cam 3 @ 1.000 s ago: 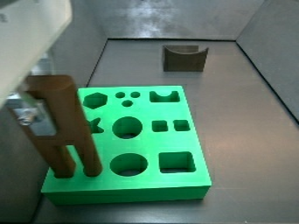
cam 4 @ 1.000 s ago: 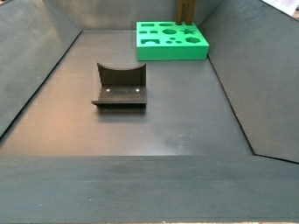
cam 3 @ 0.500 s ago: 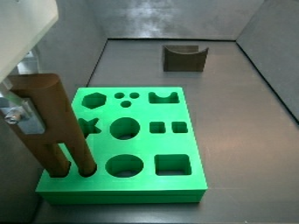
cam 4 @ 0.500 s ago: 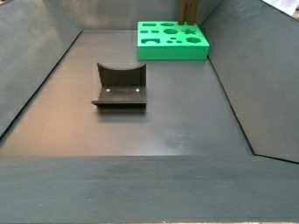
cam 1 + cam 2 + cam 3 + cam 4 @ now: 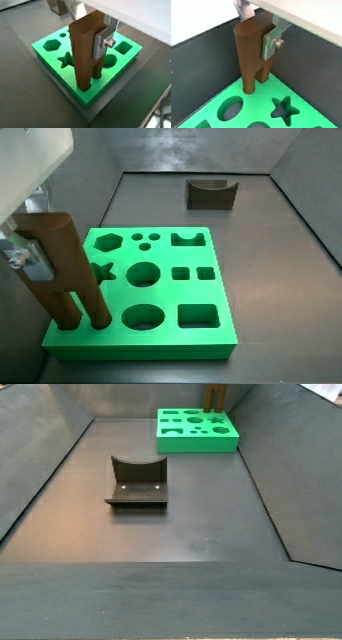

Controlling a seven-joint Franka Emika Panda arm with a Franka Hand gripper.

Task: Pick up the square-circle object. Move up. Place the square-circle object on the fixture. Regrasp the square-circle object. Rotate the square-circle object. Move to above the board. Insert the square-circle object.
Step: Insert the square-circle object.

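The square-circle object is a brown peg with two legs, standing upright at the near-left corner of the green board. My gripper is shut on its upper part, with a silver finger flat against one side. Both wrist views show the object with its leg tips down at the board's top near a corner. I cannot tell whether they sit in a hole. In a side view only its lower part shows, at the board's far edge. The fixture stands apart with nothing on it.
The dark fixture sits mid-floor, well away from the board. Grey sloping walls ring the bin floor. The board has star, hexagon, round and square holes beside the peg.
The gripper and peg shifted slightly left over the board's corner in the side view a second ago, then held still. The grip is unchanged.
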